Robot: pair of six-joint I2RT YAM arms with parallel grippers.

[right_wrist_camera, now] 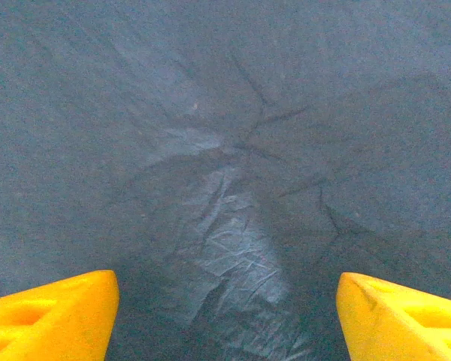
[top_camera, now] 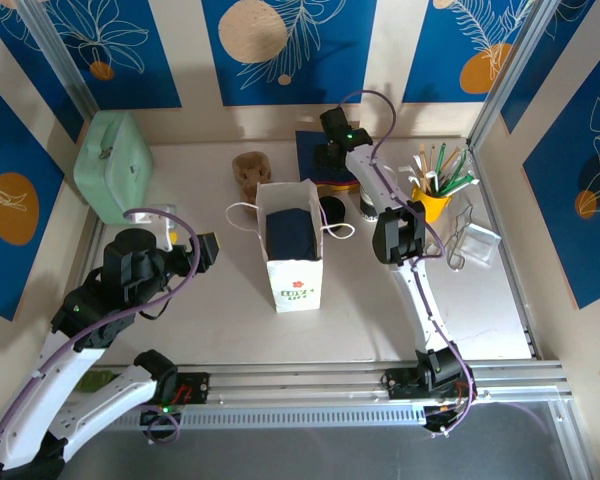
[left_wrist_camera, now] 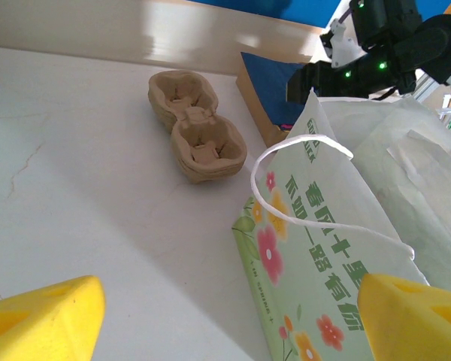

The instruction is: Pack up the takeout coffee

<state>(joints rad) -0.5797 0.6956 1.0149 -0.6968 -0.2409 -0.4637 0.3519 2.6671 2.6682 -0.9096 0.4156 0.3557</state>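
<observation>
A white and green flowered paper bag stands open mid-table with something dark blue inside. A round black top sits just right of it; from above I cannot tell whether this is the takeout coffee or loose lids. My left gripper hangs open left of the bag, apart from it. In the left wrist view the bag lies ahead of the open left gripper, whose fingers hold nothing. My right gripper is at the back over a dark blue stack. It is open close above that creased blue sheet.
A brown pulp cup carrier lies behind the bag, also in the left wrist view. A mint-green case stands at the back left. A yellow holder with straws and a clear box sit at the right.
</observation>
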